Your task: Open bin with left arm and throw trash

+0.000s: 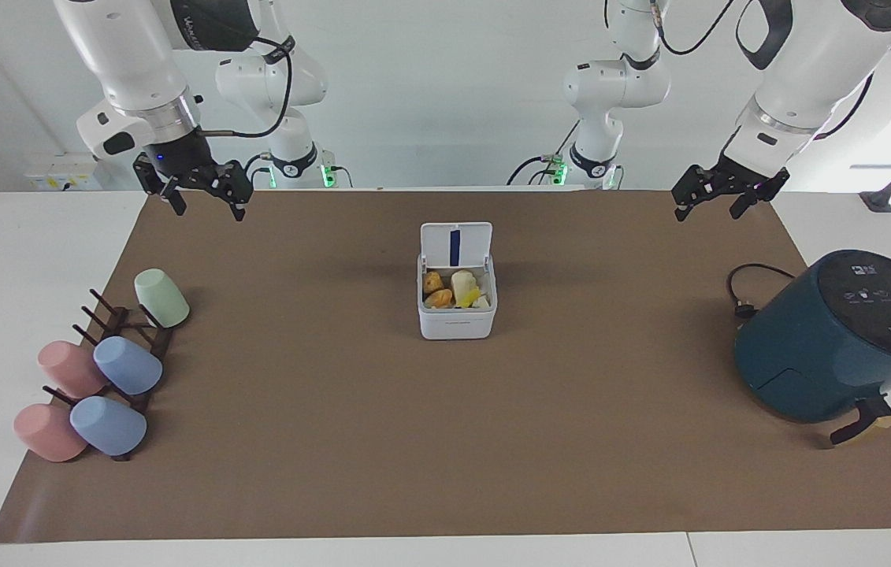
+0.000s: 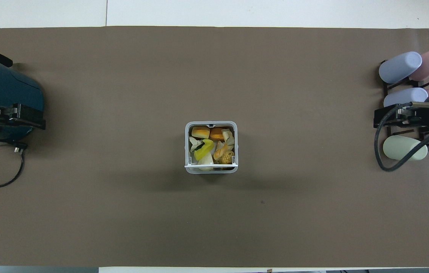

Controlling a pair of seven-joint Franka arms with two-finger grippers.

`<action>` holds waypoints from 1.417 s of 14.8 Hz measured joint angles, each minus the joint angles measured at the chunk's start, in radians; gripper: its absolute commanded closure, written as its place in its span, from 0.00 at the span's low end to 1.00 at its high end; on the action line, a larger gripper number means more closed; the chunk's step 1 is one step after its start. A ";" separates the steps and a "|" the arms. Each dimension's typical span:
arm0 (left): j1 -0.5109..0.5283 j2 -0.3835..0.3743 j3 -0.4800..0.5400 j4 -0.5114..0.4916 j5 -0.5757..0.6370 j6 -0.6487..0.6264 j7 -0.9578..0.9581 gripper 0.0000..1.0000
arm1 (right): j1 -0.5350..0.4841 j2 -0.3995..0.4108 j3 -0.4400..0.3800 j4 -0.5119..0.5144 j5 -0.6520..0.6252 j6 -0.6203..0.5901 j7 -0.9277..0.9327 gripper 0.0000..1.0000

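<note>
a brown mat (image 1: 445, 441) covers most of the white table (image 1: 27, 260), with a pale wall above my bases. the bin (image 1: 457, 315) stands mid-mat with its lid (image 1: 456, 245) flipped upright on the side nearer to me, and the trash (image 2: 211, 146) lies inside it — yellow, orange and pale scraps packed together. my left gripper (image 1: 717, 200) hangs spread open and empty over the mat's left end, toward the teal air fryer (image 1: 839, 339), well apart from the bin. my right gripper (image 1: 201, 198) hangs parted and empty over the mat at the other end — the pastel cups (image 1: 98, 378) on their dark rack (image 1: 118, 327) lie below it.
</note>
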 measured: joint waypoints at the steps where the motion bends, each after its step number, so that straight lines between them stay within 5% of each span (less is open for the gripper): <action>1: 0.000 0.000 0.000 0.000 0.000 0.000 0.000 0.00 | 0.000 0.004 -0.001 0.006 -0.001 -0.015 -0.008 0.00; 21: 0.000 0.000 -0.001 0.000 0.000 0.000 0.000 0.00 | -0.003 0.063 -0.001 0.102 -0.006 -0.081 -0.014 0.00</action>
